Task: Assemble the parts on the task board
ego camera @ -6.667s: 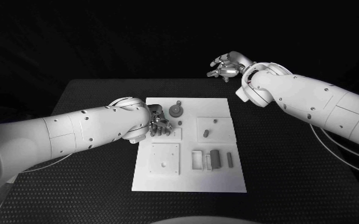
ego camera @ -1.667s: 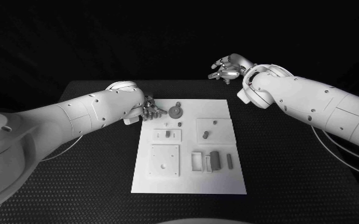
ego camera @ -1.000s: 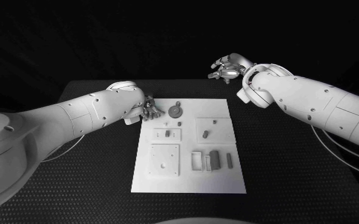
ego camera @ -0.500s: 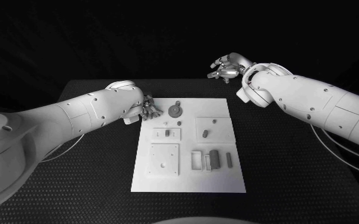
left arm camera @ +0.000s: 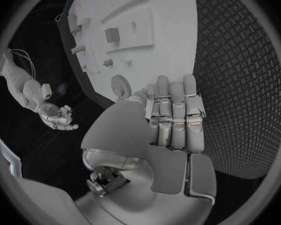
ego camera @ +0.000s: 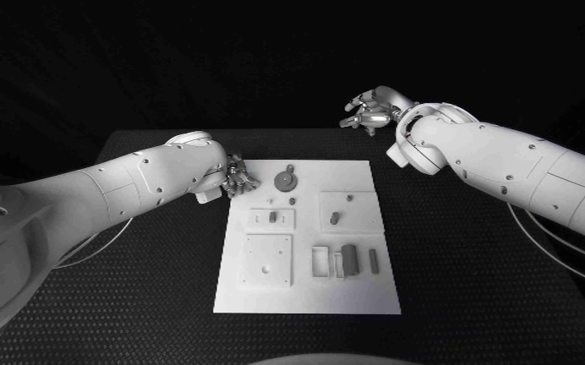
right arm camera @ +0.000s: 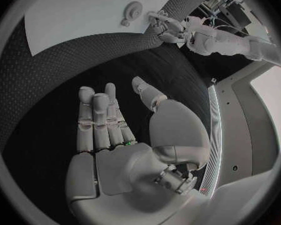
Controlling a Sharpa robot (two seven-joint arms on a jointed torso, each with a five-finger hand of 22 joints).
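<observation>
The white task board (ego camera: 305,285) lies in the middle of the black table. A round grey gear-like part (ego camera: 286,181) sits near its far left corner, and also appears in the left wrist view (left arm camera: 120,83). A small part (ego camera: 276,216) stands in a square plate, an oblong part (ego camera: 333,216) lies to its right, and grey blocks (ego camera: 350,259) sit lower down. My left hand (ego camera: 235,177) is down just off the board's far left corner, fingers curled, holding nothing (left arm camera: 172,117). My right hand (ego camera: 372,111) is raised beyond the board's far right, open and empty (right arm camera: 109,130).
The black mat (ego camera: 146,297) stretches on both sides of the board. My left forearm (ego camera: 110,196) crosses the table's left side. My right forearm (ego camera: 500,162) hangs over the far right corner.
My left hand has drawn back from over the board's upper left plate to just off the far left corner, sliding slightly left in the last second. The right hand has barely moved.
</observation>
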